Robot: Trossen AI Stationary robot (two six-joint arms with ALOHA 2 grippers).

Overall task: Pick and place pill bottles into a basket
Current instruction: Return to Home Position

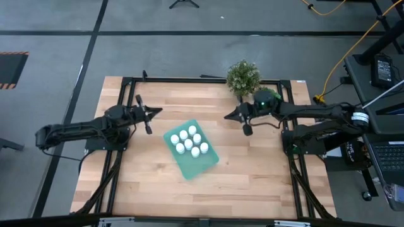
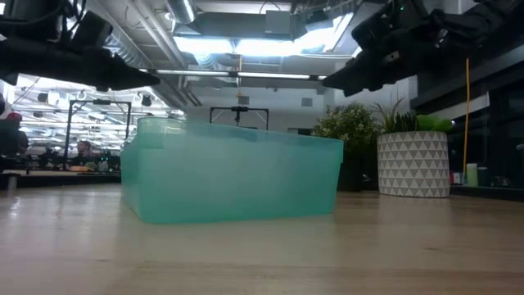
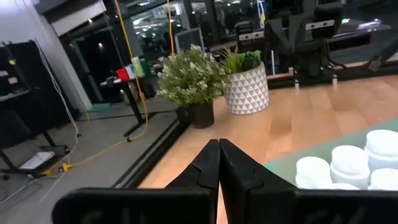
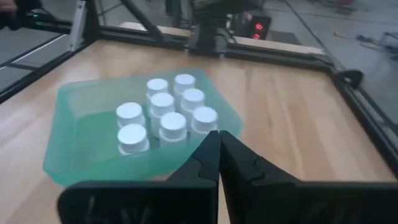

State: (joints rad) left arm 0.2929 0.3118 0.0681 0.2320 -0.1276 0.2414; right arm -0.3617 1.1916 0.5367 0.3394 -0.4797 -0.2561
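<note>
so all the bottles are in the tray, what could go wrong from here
The right claw, shut, hangs close to the leafy plant and the white pot at the table's back edge; pulling back, that arm might brush them.
The pill bottles stand upright, packed together in the basket; the left claw, shut, is near it, so a low sweep could nudge the basket and topple them.

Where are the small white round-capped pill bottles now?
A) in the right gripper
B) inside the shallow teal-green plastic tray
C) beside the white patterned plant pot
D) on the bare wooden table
B: the pill bottles stand clustered inside the teal-green tray, as the high view shows.
</note>
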